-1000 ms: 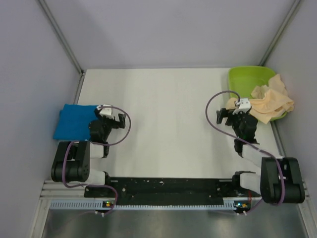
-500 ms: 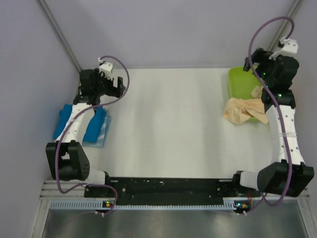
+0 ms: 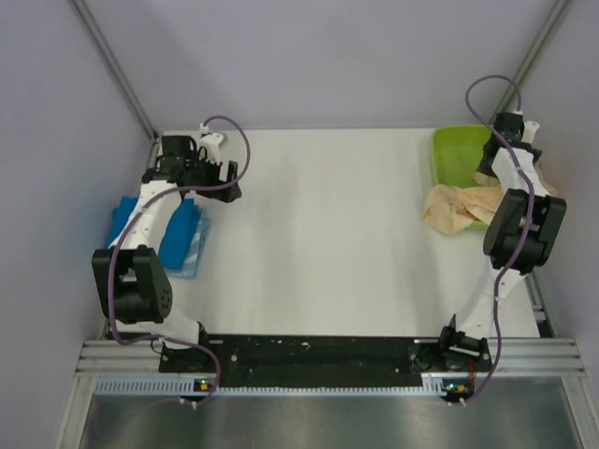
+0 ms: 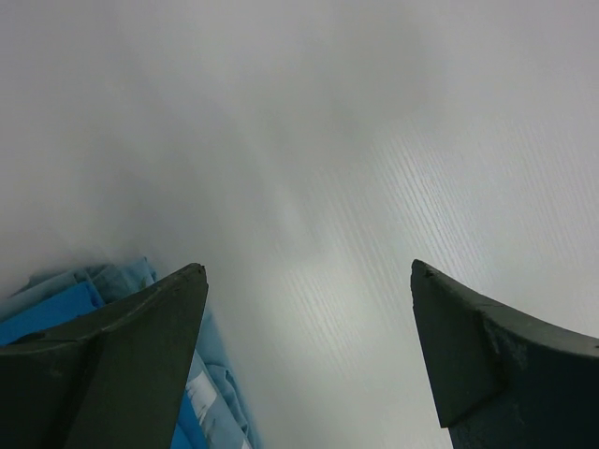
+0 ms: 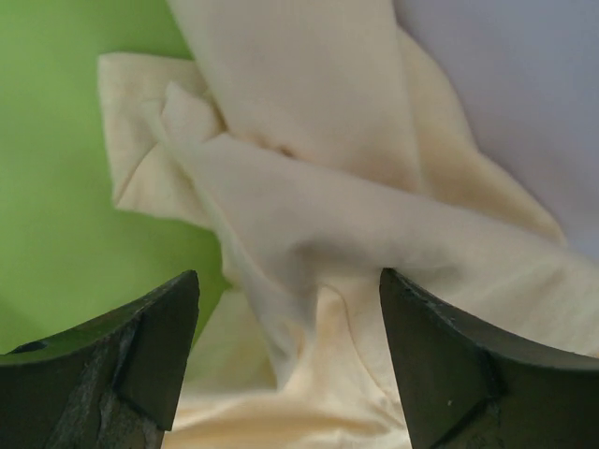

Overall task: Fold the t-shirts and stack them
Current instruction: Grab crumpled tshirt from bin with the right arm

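A lime-green tray (image 3: 457, 154) sits on the white table (image 3: 318, 243) — far-right corner.

Robotics lab cell: plain grey partition walls (image 3: 318, 56), white table (image 3: 318, 243), aluminium base rail (image 3: 103, 355).

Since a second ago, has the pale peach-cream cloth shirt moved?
Yes. The shirt shifted a little over the near-left edge of the lime-green plastic tray, but still lies mostly in and over it.

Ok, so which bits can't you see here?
Blue shirt: top view, the left arm lies across its middle; left wrist view, the bottom edge and a finger cut it off.
Peach shirt: top view, the right arm covers its right side.
Green tray: top view, same arm hides its right rim.
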